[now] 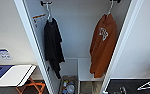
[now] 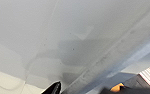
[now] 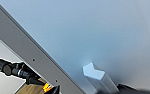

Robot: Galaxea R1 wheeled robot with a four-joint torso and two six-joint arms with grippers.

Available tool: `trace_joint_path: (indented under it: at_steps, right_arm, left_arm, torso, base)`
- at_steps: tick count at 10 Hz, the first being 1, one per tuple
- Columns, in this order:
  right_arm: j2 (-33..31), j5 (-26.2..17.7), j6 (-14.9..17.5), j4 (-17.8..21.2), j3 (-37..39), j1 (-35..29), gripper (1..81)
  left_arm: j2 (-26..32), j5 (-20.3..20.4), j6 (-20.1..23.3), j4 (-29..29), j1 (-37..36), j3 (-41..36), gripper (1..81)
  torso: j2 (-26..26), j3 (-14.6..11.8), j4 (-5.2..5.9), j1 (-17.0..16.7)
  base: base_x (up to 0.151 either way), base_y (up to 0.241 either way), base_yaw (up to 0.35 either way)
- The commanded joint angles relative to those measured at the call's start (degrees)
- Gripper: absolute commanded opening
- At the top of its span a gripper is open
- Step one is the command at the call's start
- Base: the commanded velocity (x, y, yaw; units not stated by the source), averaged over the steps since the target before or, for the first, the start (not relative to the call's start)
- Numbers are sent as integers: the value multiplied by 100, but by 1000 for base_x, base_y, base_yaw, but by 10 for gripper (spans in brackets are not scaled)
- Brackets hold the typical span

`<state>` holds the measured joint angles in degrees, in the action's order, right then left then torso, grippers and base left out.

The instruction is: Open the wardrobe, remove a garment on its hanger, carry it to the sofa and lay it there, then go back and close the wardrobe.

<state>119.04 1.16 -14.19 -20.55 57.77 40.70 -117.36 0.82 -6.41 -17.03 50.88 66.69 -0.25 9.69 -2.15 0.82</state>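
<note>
The wardrobe (image 1: pixel 77 37) stands open, both white doors swung wide, its white inside facing the head camera. The orange sweatshirt (image 1: pixel 103 45) hangs at the right side of the wardrobe, on a thin white hanger (image 1: pixel 110 7) hooked over a dark peg near the top, with white lettering showing on its chest. At the left side of the wardrobe hangs a black T-shirt (image 1: pixel 53 45) on its own hanger. Below the clothes, the wardrobe floor is split into compartments; the left one holds a box of small items (image 1: pixel 68 86) too blurred to name. Left of the wardrobe, outside its open door, a white board (image 1: pixel 14 75) rests on an orange folding stand (image 1: pixel 32 87). Right of the wardrobe, part of a white wire-framed rack stands on the dark floor. The left wrist camera looks at a plain white panel at close range, and the right wrist camera sees a white door face with a small white handle (image 3: pixel 97 77) on it. I cannot tell whether either arm's jaws are spread or pressed together.
</note>
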Motion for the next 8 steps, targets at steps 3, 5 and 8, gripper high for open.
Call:
trace_joint_path:
  at_steps: [3, 5, 8]
  right_arm:
    - [-1352, -670, -277, -160, -1199, 426, 811]
    - [-1723, -599, -452, -20, -762, 400, 811]
    - [-1548, -608, -1743, 289, 915, 575, 811]
  left_arm:
    - [967, 716, -194, 200, 839, -1282, 811]
    - [1310, 1384, -246, 322, 1226, -1081, 811]
    - [1277, 2369, -430, 1033, 1807, -255, 811]
  torso:
    - [0, -2, 0, 0]
    - [-2, -4, 0, -2]
    - [-11, -11, 0, -18]
  base:
    - [0, 0, 0]
    - [0, 0, 0]
    - [0, 0, 0]
